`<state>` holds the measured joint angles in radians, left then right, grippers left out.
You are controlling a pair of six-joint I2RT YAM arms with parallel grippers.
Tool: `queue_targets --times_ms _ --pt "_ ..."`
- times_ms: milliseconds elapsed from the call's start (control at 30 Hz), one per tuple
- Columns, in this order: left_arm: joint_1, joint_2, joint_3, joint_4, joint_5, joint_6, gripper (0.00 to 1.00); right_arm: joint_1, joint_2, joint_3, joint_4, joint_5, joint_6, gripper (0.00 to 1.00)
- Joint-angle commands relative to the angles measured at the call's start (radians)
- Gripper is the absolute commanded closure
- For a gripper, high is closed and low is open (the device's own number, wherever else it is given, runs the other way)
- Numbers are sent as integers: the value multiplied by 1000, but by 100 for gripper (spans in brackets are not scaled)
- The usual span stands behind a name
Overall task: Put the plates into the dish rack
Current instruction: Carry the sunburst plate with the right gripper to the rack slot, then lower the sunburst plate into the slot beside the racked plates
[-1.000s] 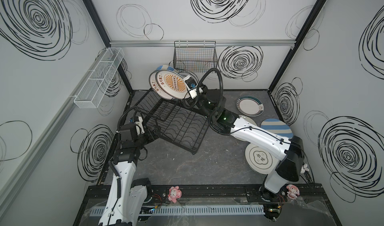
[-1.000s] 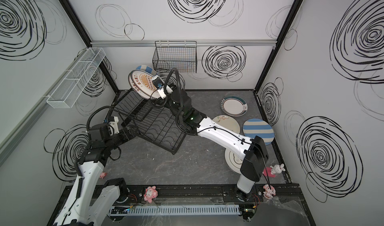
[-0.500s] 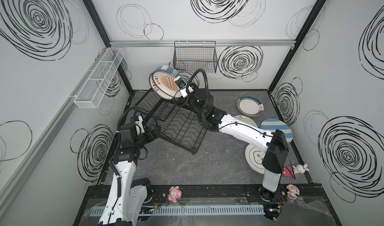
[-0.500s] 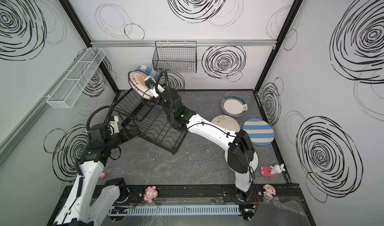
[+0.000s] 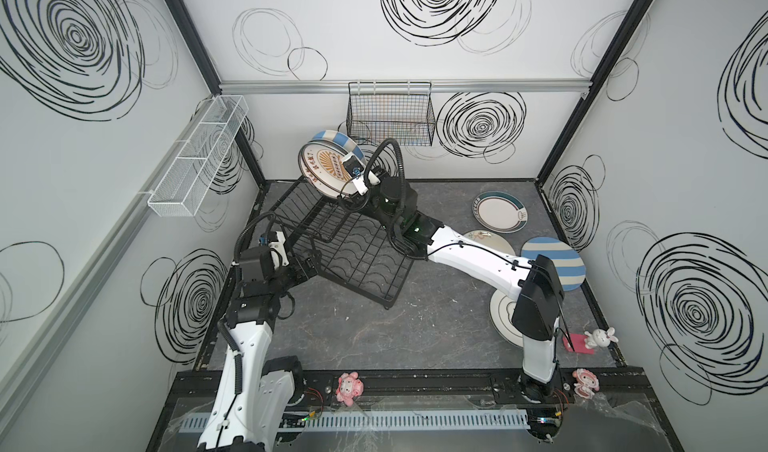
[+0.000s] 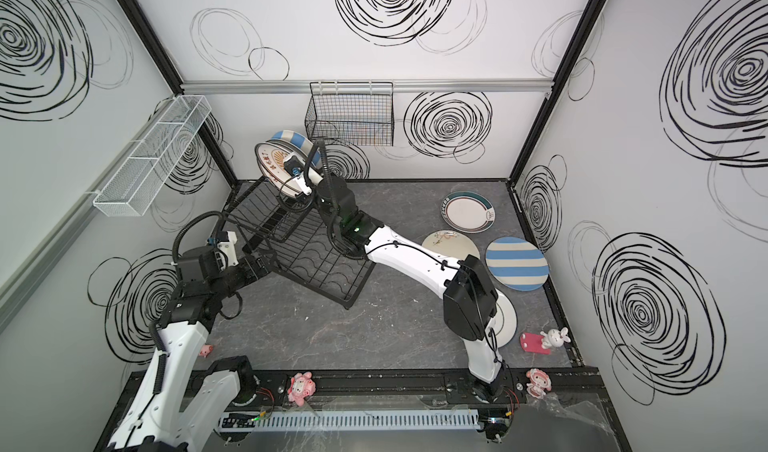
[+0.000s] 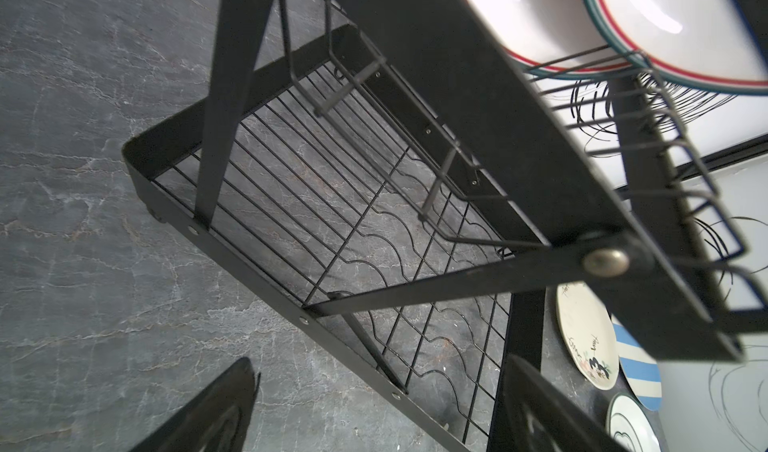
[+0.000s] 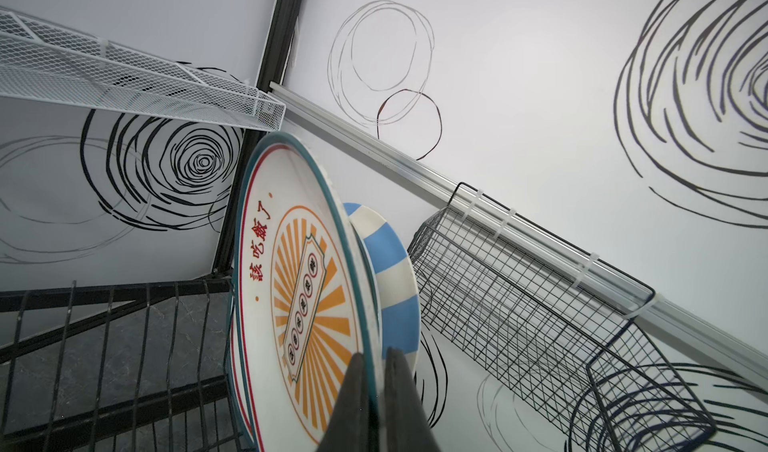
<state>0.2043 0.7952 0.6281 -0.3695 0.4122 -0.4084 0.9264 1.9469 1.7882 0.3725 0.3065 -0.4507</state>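
My right gripper (image 8: 374,352) is shut on the rim of an orange sunburst plate (image 5: 326,171), held upright over the raised tier of the black dish rack (image 5: 353,254). Right behind it stands another sunburst plate, then a blue-striped plate (image 8: 390,262). Under the left wrist camera two red-and-teal-rimmed plates (image 7: 665,13) show above the tier. My left gripper (image 5: 309,260) is open at the rack's near left corner, with nothing between its fingers. On the table to the right lie a teal-rim plate (image 5: 500,212), a floral plate (image 5: 484,240), a striped plate (image 5: 555,269) and a white plate (image 5: 503,317), the last partly under my right arm.
A black mesh basket (image 5: 390,115) hangs on the back wall just above and behind the held plate. A long white mesh basket (image 5: 199,154) hangs on the left wall. Small toy figures (image 5: 349,387) (image 5: 598,337) sit by the front rail.
My right arm has carried the sunburst plate a little left and back, up against the other sunburst plate over the upper tier. The left arm has not moved.
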Motion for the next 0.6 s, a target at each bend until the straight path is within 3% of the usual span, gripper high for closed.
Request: queue_targets --times_ms 0,567 --pt "10 -8 -7 42 16 21 4 1 5 57 82 25 -27 100" --pt "12 -5 -8 43 17 20 4 0 88 126 50 16 -6 100"
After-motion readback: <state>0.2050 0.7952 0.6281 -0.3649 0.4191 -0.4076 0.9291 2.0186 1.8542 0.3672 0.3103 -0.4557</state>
